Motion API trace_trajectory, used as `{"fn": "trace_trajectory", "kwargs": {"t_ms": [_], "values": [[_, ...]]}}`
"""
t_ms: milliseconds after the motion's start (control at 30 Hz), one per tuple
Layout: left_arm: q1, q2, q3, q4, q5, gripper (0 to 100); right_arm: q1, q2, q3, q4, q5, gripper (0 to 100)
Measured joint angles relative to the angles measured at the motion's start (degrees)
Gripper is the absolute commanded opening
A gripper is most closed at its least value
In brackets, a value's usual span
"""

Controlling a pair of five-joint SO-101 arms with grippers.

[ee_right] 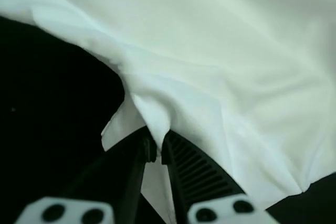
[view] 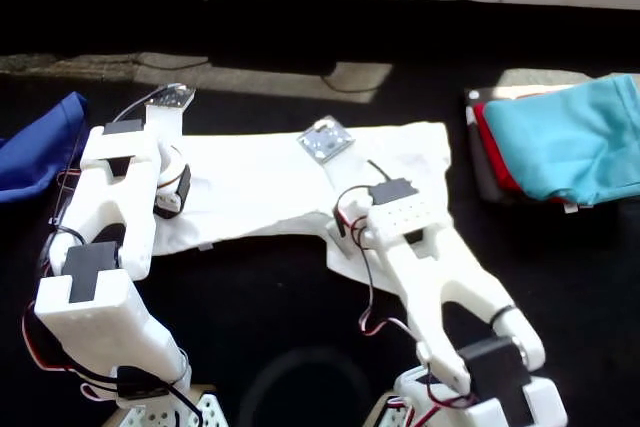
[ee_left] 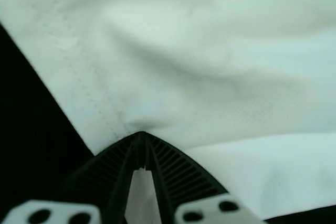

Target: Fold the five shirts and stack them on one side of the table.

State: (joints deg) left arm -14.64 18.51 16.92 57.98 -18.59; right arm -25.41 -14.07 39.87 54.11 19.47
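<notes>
Lying spread across the middle of the black worktop [view: 250,297], the white shirt [view: 260,187] is gripped at two points. The left pincer [ee_left: 142,139] is pressed together on the cloth beside a stitched hem, at the shirt's left end in the high view. The right pincer [ee_right: 156,141] pinches a raised fold at the shirt's near edge, toward its right half. At the right side of the worktop sits a stack of folded garments: a teal shirt [view: 570,142] on top, a red shirt [view: 495,152] beneath it, and a dark layer under those. A blue shirt [view: 40,147] lies crumpled at the left edge, apart from the white shirt.
</notes>
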Motion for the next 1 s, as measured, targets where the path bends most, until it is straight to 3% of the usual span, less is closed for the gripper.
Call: {"fn": "trace_trajectory", "kwargs": {"t_ms": [433,667,900,1000], "values": [[0.0,0.0,0.0,0.0,0.0,1,-2.64,-4.4,0.0,8.09,0.09,0.9],[0.0,0.0,0.0,0.0,0.0,1,-3.08,-4.4,0.0,9.85,4.4,1.0],[0.0,0.0,0.0,0.0,0.0,1,-3.08,-4.84,0.0,9.85,2.99,18.0],[0.0,0.0,0.0,0.0,0.0,1,-3.08,-6.15,-0.7,10.99,1.76,18.3]]}}
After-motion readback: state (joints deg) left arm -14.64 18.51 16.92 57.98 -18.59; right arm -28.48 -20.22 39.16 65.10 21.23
